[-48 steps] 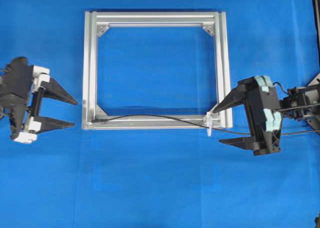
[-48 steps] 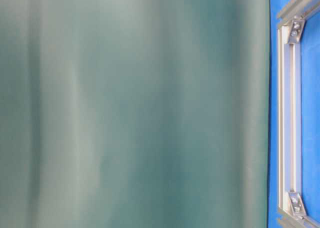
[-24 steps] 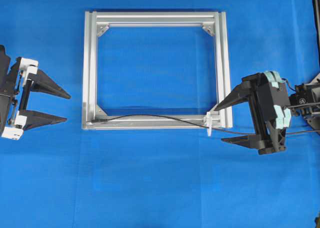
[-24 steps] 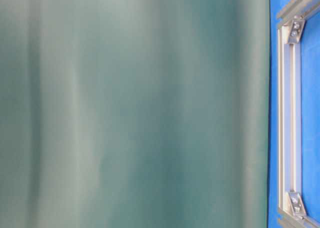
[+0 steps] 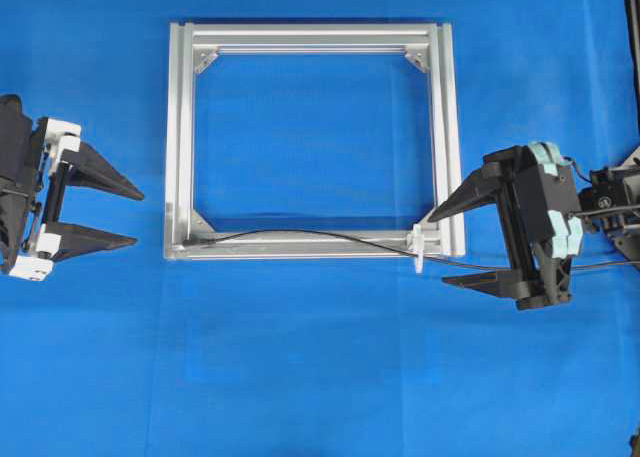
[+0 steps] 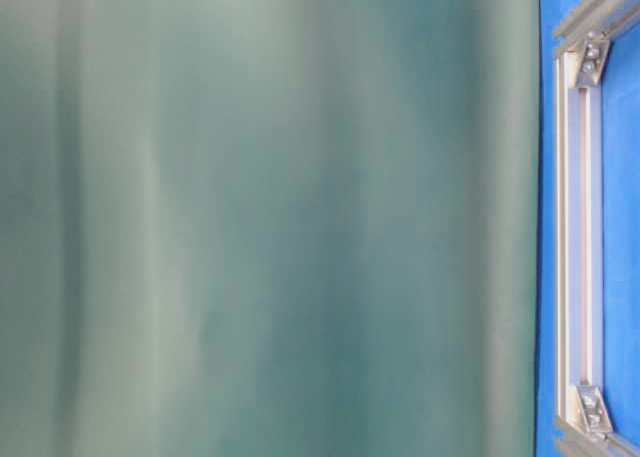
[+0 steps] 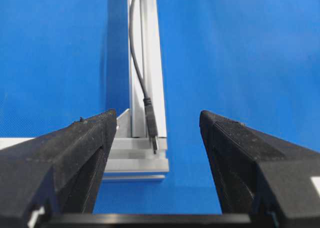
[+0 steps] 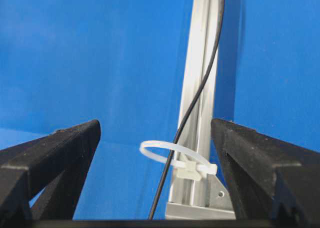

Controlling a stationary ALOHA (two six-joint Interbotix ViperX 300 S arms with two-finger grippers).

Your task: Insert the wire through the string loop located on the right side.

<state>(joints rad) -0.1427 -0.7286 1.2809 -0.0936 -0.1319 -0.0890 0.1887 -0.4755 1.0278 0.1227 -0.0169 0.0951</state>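
Observation:
The silver aluminium frame [image 5: 310,37] lies flat on the blue cloth. The black wire [image 5: 320,234] comes from under my right gripper [image 5: 438,249], passes through the white string loop [image 5: 420,249] at the frame's lower right corner, and runs along the bottom bar. Its plug tip [image 5: 205,240] rests near the lower left corner. In the right wrist view the wire [image 8: 192,108] crosses the loop [image 8: 170,153] ahead of my open right gripper [image 8: 155,122]. My left gripper [image 5: 138,217] stands open left of the frame, holding nothing. Its wrist view shows the plug tip [image 7: 151,125] beyond the open left gripper [image 7: 157,113].
Blue cloth [image 5: 320,377] covers the table all round the frame. A blurred grey-green surface [image 6: 270,217] fills most of the table-level view; one whole frame bar [image 6: 580,227] and the ends of two others show at its right edge. The right arm's own cables [image 5: 610,212] lie at the far right.
The left gripper has risen a little. The right gripper has risen a little. The wire stays in the loop.

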